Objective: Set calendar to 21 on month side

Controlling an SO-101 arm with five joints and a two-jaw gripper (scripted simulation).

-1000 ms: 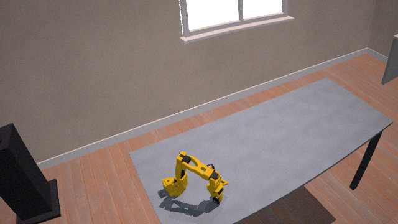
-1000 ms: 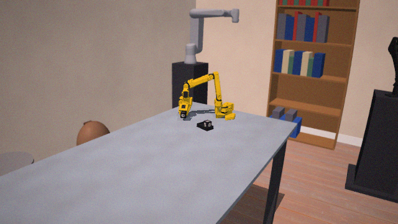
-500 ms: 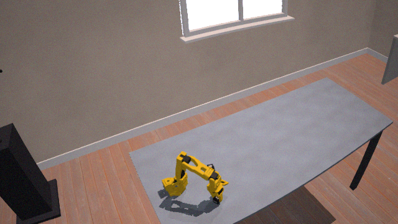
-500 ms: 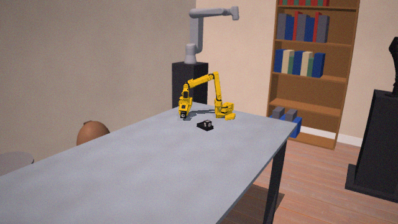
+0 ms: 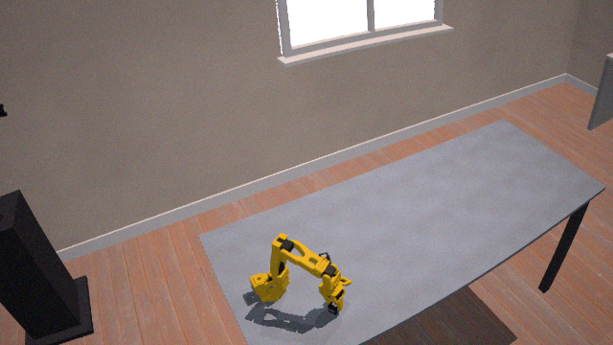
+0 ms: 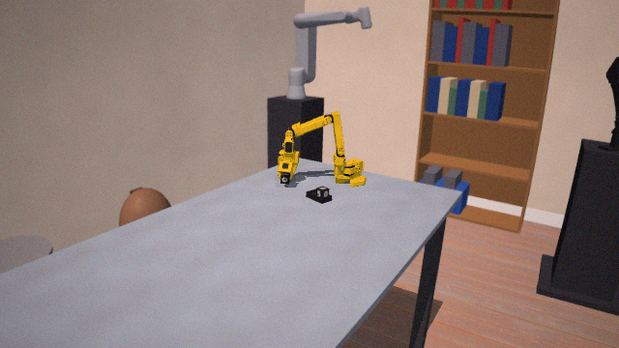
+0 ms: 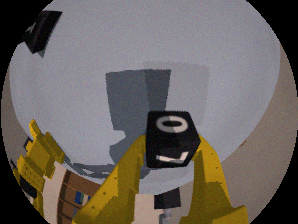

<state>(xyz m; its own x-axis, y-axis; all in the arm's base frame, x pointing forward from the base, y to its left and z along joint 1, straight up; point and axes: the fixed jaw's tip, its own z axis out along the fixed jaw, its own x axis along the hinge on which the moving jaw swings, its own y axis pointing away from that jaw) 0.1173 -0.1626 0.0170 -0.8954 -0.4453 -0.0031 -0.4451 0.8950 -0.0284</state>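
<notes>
The hand (image 5: 333,307) (image 6: 284,178) (image 7: 171,150) grips a black cube (image 6: 284,179) (image 7: 172,140), lower centre of the wrist view. The tray (image 6: 319,197), bearing another cube (image 6: 322,191), sits on the worktop (image 5: 407,206) (image 6: 218,251) (image 7: 220,55), exterior view's centre.

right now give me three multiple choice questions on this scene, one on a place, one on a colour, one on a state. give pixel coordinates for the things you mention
1. Where is the black cube with the white 0?
A) between the fingers
B) on the bookshelf
C) on the floor

2. What colour is the arm on the table?
A) green
B) yellow
C) red

3. How is the end effector?
A) wide open
B) shut on nothing
C) shut on a cube

1: A, yellow fingers flank the black cube with the white 0 (image 6: 284,179) (image 7: 172,139).
2: B, the small jointed arm (image 5: 306,261) (image 6: 338,135) is yellow.
3: C, the end effector (image 5: 333,309) (image 6: 284,178) (image 7: 172,145) grips that cube from both sides.
</notes>
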